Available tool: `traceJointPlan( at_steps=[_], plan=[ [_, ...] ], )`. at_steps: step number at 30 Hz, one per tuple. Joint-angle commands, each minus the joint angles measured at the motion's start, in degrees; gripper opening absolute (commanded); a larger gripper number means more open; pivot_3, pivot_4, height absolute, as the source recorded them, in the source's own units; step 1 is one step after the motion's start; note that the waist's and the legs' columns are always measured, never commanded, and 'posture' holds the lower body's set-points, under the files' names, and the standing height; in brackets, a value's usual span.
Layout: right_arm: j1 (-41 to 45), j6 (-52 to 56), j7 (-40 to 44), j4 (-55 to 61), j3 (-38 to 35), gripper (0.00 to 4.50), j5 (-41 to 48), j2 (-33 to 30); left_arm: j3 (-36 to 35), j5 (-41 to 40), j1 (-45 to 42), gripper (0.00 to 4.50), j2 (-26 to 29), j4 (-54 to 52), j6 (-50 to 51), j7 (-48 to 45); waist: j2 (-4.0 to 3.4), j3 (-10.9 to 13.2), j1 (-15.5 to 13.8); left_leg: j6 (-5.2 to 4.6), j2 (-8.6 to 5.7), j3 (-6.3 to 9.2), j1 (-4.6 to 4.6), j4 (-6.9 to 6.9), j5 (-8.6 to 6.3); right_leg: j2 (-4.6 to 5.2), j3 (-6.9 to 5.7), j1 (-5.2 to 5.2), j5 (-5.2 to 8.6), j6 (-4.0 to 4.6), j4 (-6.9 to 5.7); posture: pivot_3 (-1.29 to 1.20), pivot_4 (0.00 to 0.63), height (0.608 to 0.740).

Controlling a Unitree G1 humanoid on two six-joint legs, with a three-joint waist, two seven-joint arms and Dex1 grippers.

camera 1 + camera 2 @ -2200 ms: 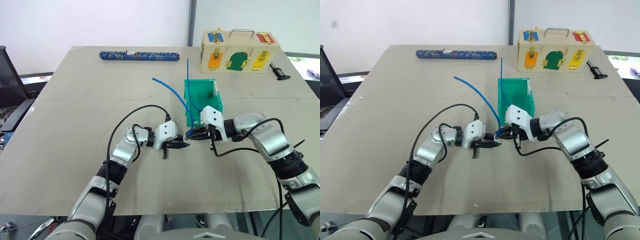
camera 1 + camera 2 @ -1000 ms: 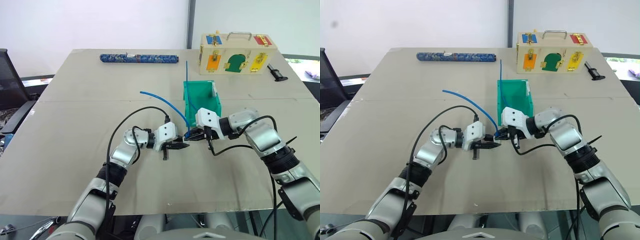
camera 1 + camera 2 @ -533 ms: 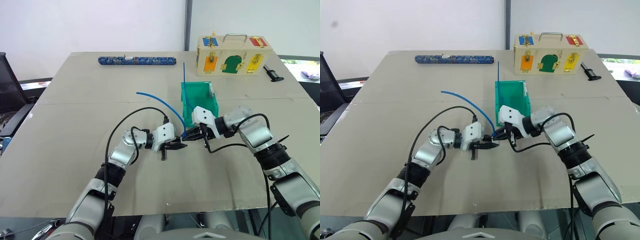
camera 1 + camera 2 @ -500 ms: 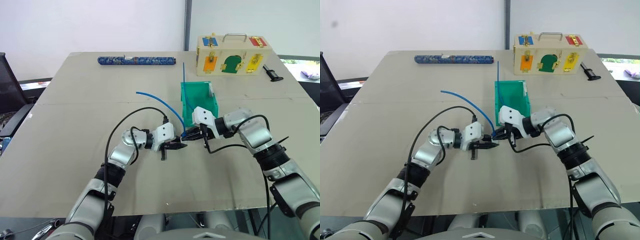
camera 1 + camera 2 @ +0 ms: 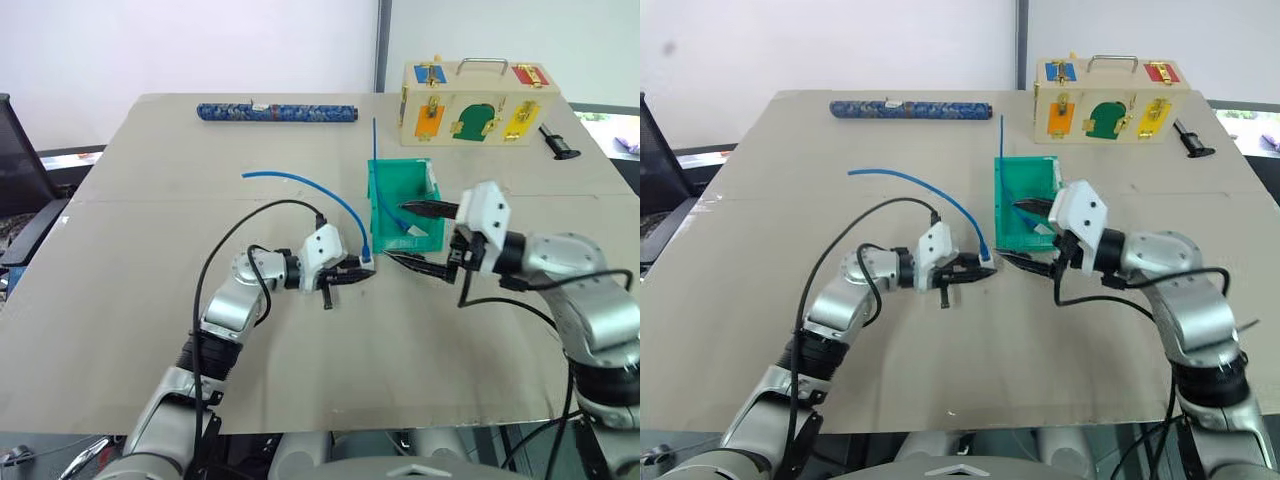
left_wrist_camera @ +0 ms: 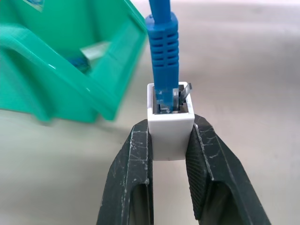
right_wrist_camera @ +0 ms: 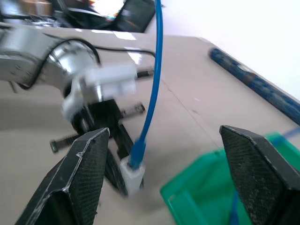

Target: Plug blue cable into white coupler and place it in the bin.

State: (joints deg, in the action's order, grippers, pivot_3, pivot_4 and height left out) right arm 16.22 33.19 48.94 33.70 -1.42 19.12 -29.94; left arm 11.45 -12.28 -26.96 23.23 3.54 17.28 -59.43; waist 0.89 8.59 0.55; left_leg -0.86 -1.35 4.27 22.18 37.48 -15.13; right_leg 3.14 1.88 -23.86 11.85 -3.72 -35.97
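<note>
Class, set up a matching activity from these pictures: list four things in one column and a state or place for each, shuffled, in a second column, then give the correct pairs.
Things:
1. white coupler
2. right gripper
3. bin
4. patterned tube

States or places:
A. lies along the table's far edge
B. jaws wide apart, holding nothing
C. stands just beyond the two grippers
D. pinched in the left gripper, with the blue cable plugged into it

Pairs: 1-D, 2-B, 3-C, 4-A
</note>
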Motion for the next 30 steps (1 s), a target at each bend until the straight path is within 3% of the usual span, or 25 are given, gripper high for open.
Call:
traceJointPlan(
  at_steps=[1,8,11,15,19,21,22,23,24,25,30],
  plan=[
    [-6.4,2.7,-7.4,9.2,-7.6,3.68,1.4,0.2,-4.2,-6.4,-6.8,0.35,-1.4,-5.9,15.9,5.4,0.05,0.1,-0.2,0.0,-0.05,0.05,0.02,0.04,0.0,0.01,-0.05,0.03,0.0,-0.01,0.0,0.0,0.15,0.74],
    [-23.1,2.3,-14.6,17.4,-14.9,3.68,-0.5,0.3,-9.9,-12.2,-23.9,0.35,-8.2,1.4,40.1,18.0,0.07,0.2,-0.2,0.0,-0.14,0.26,-0.03,0.37,0.01,-0.08,-0.39,0.37,0.14,-0.23,-0.01,0.0,0.15,0.74],
    [-27.0,0.9,-16.0,18.1,-15.9,3.68,-1.2,0.3,-11.2,-11.9,-30.0,0.35,-12.0,8.8,43.5,22.1,0.07,0.2,0.3,0.0,-0.16,0.2,-0.06,0.38,0.01,-0.07,-0.35,0.38,0.15,-0.24,-0.01,0.0,0.15,0.74],
    [-29.1,-0.6,-17.3,17.6,-16.7,3.68,-1.0,0.5,-11.3,-8.4,-36.8,0.35,-16.8,22.9,38.9,27.3,0.09,0.2,0.3,0.01,-0.15,0.16,-0.11,0.37,0.01,-0.08,-0.34,0.39,0.15,-0.25,-0.02,0.0,0.15,0.74],
    [-29.7,-1.2,-18.2,17.9,-15.9,3.75,-1.3,-0.1,-13.0,-8.3,-41.6,2.22,-18.4,31.7,37.1,28.2,0.1,0.3,0.3,0.01,-0.15,0.04,-0.09,0.34,0.01,-0.11,-0.33,0.37,0.16,-0.24,0.0,0.0,0.15,0.74],
    [-29.9,-1.3,-18.5,18.2,-15.8,3.75,-1.0,-0.1,-13.2,-8.6,-42.3,3.31,-18.1,32.1,37.6,27.8,0.1,0.3,0.3,0.01,-0.15,0.04,-0.05,0.34,0.01,-0.1,-0.32,0.35,0.15,-0.22,0.02,0.0,0.15,0.74],
    [-29.7,-1.2,-18.9,18.4,-15.8,3.75,-0.7,0.2,-13.8,-9.4,-41.9,3.31,-17.7,30.3,39.7,28.2,0.1,0.3,0.2,0.01,-0.15,0.05,-0.05,0.34,0.01,-0.1,-0.32,0.35,0.13,-0.2,0.02,0.0,0.15,0.74],
    [-29.7,-1.2,-19.2,18.5,-15.8,3.75,-0.5,0.4,-14.5,-10.3,-41.3,4.02,-17.4,28.5,42.0,28.7,0.1,0.3,0.2,0.02,-0.15,0.06,-0.04,0.33,0.01,-0.09,-0.33,0.35,0.13,-0.19,0.02,0.0,0.15,0.74],
    [-29.6,-1.3,-19.5,18.6,-15.8,3.75,-0.5,0.5,-15.2,-11.3,-40.4,4.05,-16.9,25.7,44.5,29.1,0.09,0.4,0.2,0.02,-0.15,0.07,-0.04,0.33,0.01,-0.09,-0.33,0.35,0.13,-0.19,0.02,0.0,0.15,0.74],
    [-29.5,-1.4,-19.7,18.6,-15.8,3.75,-0.4,0.5,-15.9,-12.2,-39.5,4.42,-16.5,22.8,47.0,29.5,0.09,0.4,0.2,0.02,-0.14,0.14,-0.01,0.33,0.01,-0.08,-0.32,0.32,0.12,-0.19,0.03,0.0,0.15,0.74],
    [-28.3,-0.7,-20.1,17.5,-17.5,3.75,2.8,0.8,-16.9,-16.6,-31.2,4.42,-12.2,5.3,53.5,28.5,0.04,0.4,0.4,0.12,-0.08,0.19,-0.08,0.29,0.06,-0.06,-0.22,0.29,0.04,-0.05,0.01,0.0,0.15,0.74]
  ],
)
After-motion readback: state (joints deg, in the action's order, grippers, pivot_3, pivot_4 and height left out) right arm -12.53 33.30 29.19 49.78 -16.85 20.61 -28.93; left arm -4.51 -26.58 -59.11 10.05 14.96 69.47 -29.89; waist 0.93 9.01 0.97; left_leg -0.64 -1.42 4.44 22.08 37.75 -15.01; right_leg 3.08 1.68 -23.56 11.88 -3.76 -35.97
